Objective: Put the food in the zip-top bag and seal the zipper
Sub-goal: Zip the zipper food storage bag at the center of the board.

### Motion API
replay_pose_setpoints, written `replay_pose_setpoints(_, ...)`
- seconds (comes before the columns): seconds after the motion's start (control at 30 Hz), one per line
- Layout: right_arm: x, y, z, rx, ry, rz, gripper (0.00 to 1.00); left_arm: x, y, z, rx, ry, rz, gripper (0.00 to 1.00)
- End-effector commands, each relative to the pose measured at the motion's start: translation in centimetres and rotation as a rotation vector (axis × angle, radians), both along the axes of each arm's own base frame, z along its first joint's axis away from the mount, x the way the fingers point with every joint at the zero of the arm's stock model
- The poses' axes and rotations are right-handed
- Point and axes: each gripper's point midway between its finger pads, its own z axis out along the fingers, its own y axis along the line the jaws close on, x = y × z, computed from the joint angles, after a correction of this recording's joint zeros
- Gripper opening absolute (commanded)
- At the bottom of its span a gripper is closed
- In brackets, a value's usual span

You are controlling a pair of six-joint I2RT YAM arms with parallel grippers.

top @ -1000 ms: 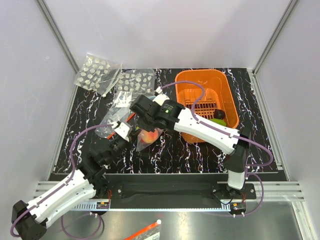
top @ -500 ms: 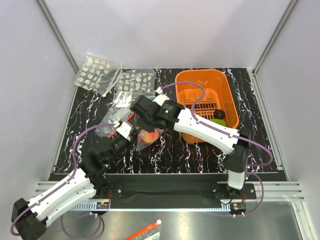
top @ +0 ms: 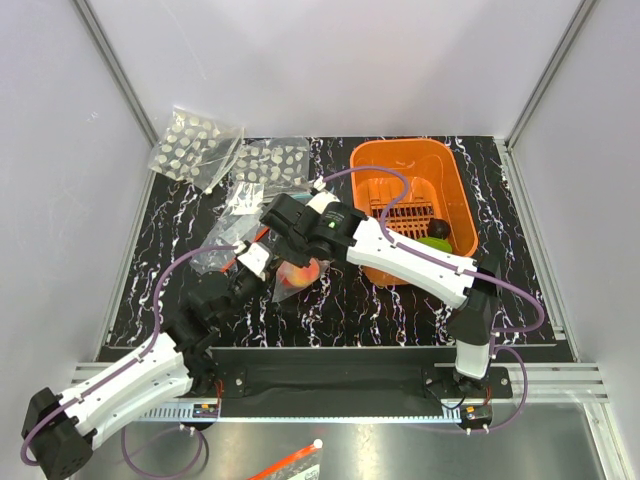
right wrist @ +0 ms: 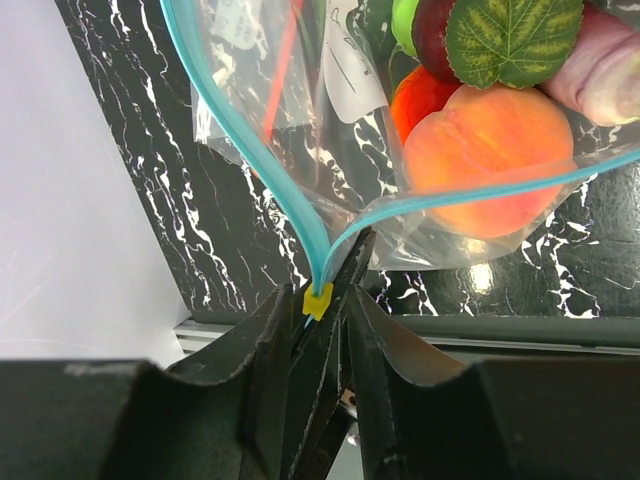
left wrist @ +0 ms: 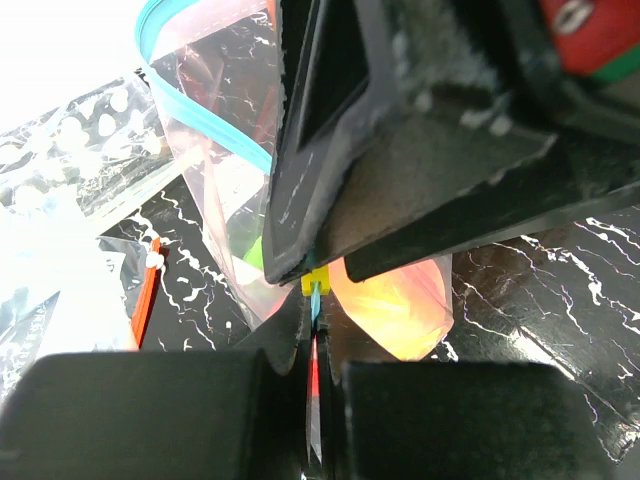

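The zip-top bag (right wrist: 250, 90) is held up by its edge above the black mat with its mouth partly open. Inside it lies the food: a peach (right wrist: 490, 150), a red piece (right wrist: 425, 95), a leaf-topped plum (right wrist: 505, 35) and a pale purple piece (right wrist: 605, 80). The teal zipper (right wrist: 262, 165) runs down in a V to a yellow slider (right wrist: 317, 300). My left gripper (left wrist: 316, 318) is shut on the bag's edge just below that slider (left wrist: 315, 282). My right gripper (right wrist: 320, 290) stands with its fingers apart on either side of the slider and the left fingertips. Both grippers meet left of the bag (top: 295, 272).
An orange basket (top: 400, 160) stands at the back right with a dark and a green piece (top: 437, 236) in it. Two clear packets with white dots (top: 195, 145) lie at the back left. A clear bag with a red strip (left wrist: 145, 300) lies beside the zip-top bag.
My left arm has moved slightly forward and right with the bag's edge in it. The right arm has hardly moved.
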Motion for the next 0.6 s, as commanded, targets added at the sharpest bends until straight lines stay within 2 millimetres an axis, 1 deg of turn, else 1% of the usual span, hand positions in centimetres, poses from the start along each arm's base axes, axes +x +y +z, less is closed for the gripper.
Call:
replay_pose_setpoints(0.0,0.5,-0.2,2.1,0.051,-0.049,-0.037,0.33,0.3,-0.4,4.6,-0.080,-0.102,0.000,0.00)
replay_pose_setpoints(0.2,0.6,0.0,2.0,0.060,-0.051,-0.034,0.17,0.0,-0.7,4.5,-0.089,-0.101,-0.015,0.00)
replay_pose_setpoints(0.3,0.6,-0.4,2.1,0.054,-0.058,-0.038,0.08,0.0,-0.6,4.6,-0.087,-0.103,-0.012,0.00)
replay_pose_setpoints(0.33,0.7,-0.7,2.2,0.049,-0.067,-0.046,0.07,0.0,-0.5,4.6,-0.085,-0.100,-0.008,0.00)
replay_pose_setpoints(0.37,0.8,-1.0,1.8,0.037,-0.069,-0.052,0.06,-0.1,-0.4,4.7,-0.089,-0.103,-0.005,0.00)
replay_pose_setpoints(0.4,0.8,-1.3,2.3,0.043,-0.079,-0.058,0.06,-0.1,-0.2,4.8,-0.093,-0.101,0.003,0.00)
replay_pose_setpoints(0.43,1.1,-1.6,2.3,0.043,-0.084,-0.067,0.05,-0.1,0.1,4.6,-0.092,-0.090,0.020,0.00)
replay_pose_setpoints(0.47,1.3,-1.9,2.1,0.037,-0.084,-0.072,0.05,-0.2,0.3,4.9,-0.104,-0.091,0.024,0.00)
replay_pose_setpoints(0.5,1.4,-2.1,2.5,0.045,-0.088,-0.071,0.05,-0.3,0.3,4.9,-0.118,-0.080,0.023,0.00)
replay_pose_setpoints(0.53,1.8,-2.5,2.5,0.043,-0.089,-0.079,0.05,-0.5,0.1,4.7,-0.124,-0.072,0.012,0.00)
replay_pose_setpoints(0.57,2.1,-2.7,2.7,0.043,-0.092,-0.084,0.04,-0.9,0.0,5.0,-0.147,-0.073,0.000,0.00)
